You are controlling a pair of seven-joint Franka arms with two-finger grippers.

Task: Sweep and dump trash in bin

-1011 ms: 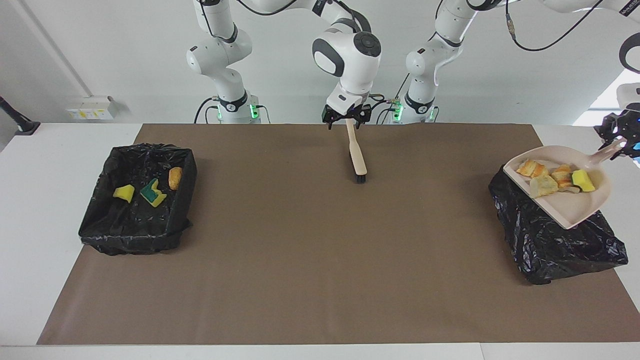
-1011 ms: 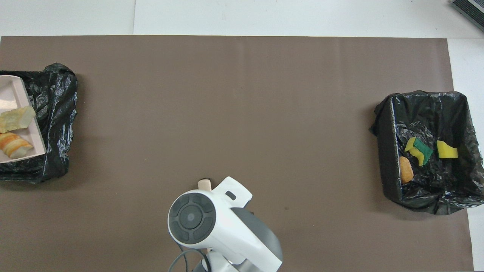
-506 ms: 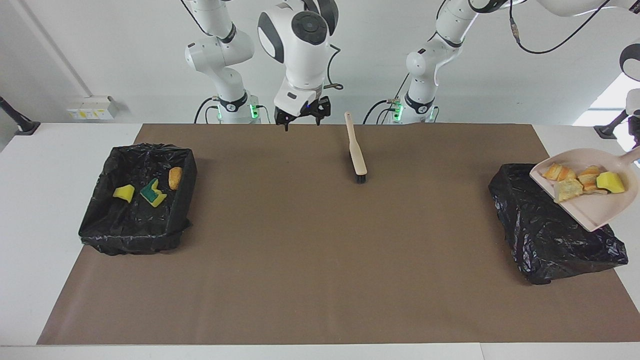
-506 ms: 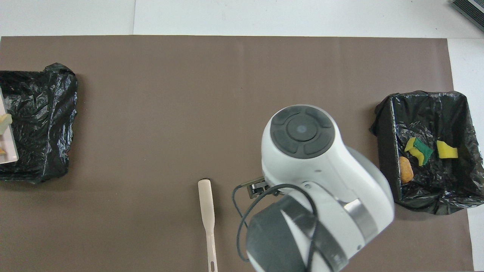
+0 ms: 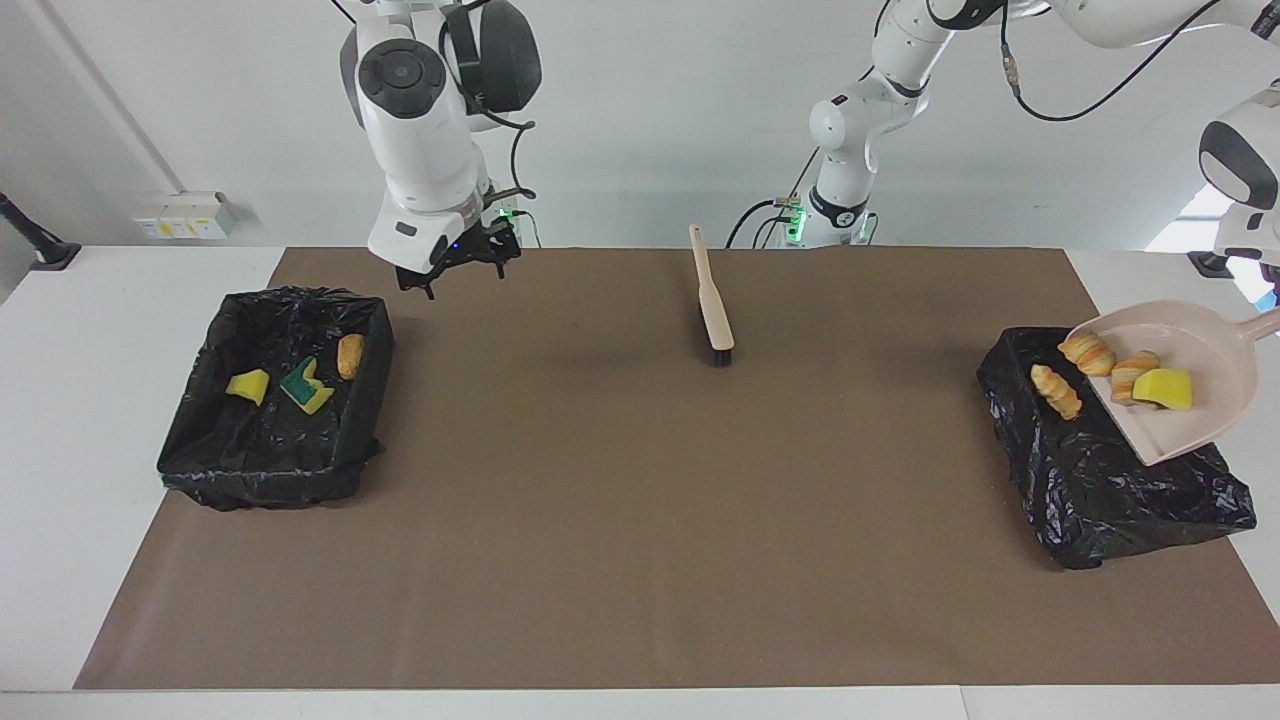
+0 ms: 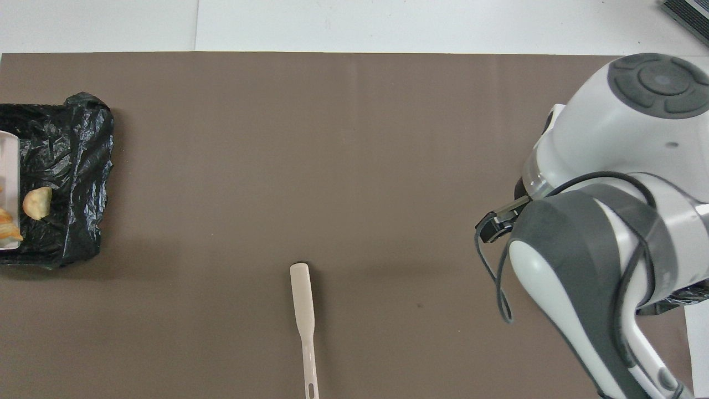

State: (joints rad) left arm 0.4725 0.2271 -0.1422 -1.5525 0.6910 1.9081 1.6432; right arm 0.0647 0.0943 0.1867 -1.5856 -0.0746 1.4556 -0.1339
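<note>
My left gripper, cut off by the facing view's edge, is shut on the handle of the beige dustpan [image 5: 1195,410], which tilts over the black-lined bin [image 5: 1100,495] at the left arm's end. One croissant piece [image 5: 1057,390] lies on the bin's liner just off the pan's lip. Two croissant pieces [image 5: 1088,352] and a yellow sponge [image 5: 1163,390] still sit in the pan. In the overhead view only the pan's edge [image 6: 11,166], a croissant piece in it and a tan piece [image 6: 37,203] on the liner [image 6: 72,166] show. My right gripper [image 5: 455,272] hangs open and empty over the mat.
The beige brush [image 5: 712,300] lies on the brown mat near the robots, bristles away from them. A second black-lined bin [image 5: 200,470] at the right arm's end holds two sponge chunks and a nugget [image 5: 350,356]. The right arm [image 6: 609,221] covers that bin in the overhead view.
The right gripper let go of the brush, rose and swung toward the right arm's end. The dustpan tipped further, and one piece slid off its lip onto the bin's liner.
</note>
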